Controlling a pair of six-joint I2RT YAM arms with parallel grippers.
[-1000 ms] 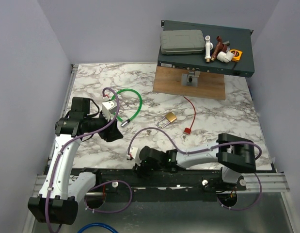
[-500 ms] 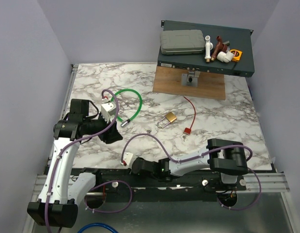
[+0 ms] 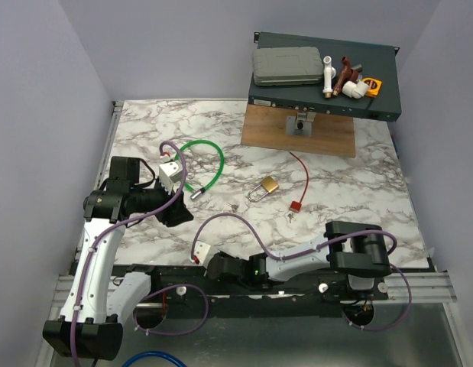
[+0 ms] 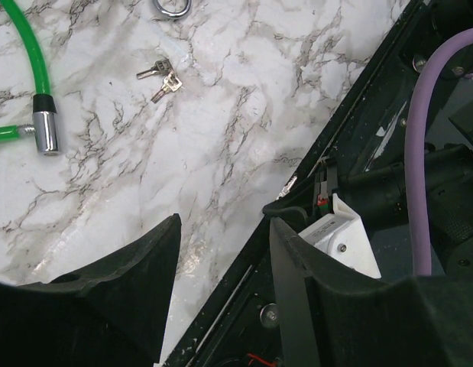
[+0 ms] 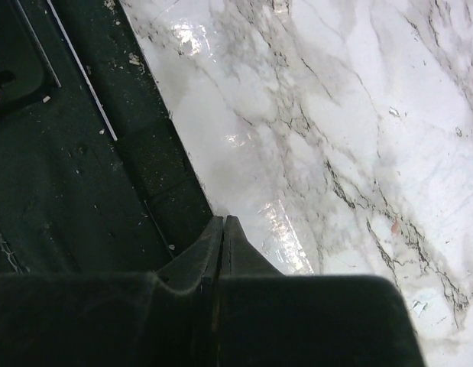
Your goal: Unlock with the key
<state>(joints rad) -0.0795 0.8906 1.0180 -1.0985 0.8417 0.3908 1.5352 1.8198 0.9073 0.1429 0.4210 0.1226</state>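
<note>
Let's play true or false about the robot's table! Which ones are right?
1. The right gripper is shut with nothing in it. True.
2. The padlock hangs on the green cable. False: it lies apart from it on the table.
3. The left gripper holds the key. False: its jaws are open and empty; the key lies on the table.
4. A red cord lies near the padlock. True.

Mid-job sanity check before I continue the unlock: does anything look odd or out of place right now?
Yes: the right gripper is shut on nothing, low at the near edge of the table. It is well away from the key, which lies untouched on the marble, left of the padlock.
</note>
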